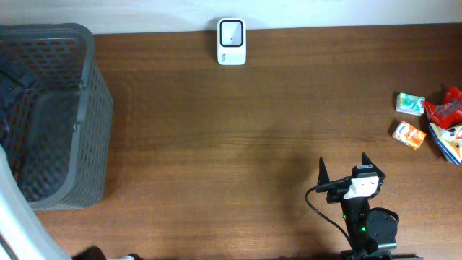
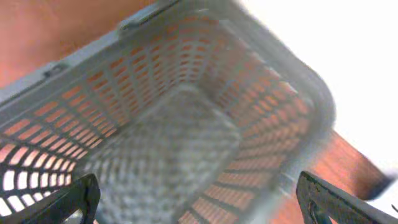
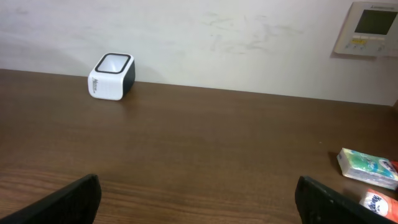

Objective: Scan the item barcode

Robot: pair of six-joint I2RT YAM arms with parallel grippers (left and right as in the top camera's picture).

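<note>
— Nearest?
— The right gripper [image 1: 343,160], jaws spread wide with nothing between them, over the brown wooden table [image 1: 216,144].
— The items?
— A small green-and-white carton [image 1: 410,103], an orange carton [image 1: 408,134] and a red packet [image 1: 447,108] cluster at the right edge (well apart from the white box-shaped barcode scanner [image 1: 232,41]).
— The basket?
— The grey plastic mesh basket [image 1: 97,108] is at the left end. The left gripper [image 2: 198,183] hangs over it with jaws wide, and only the basket's mesh floor shows.
</note>
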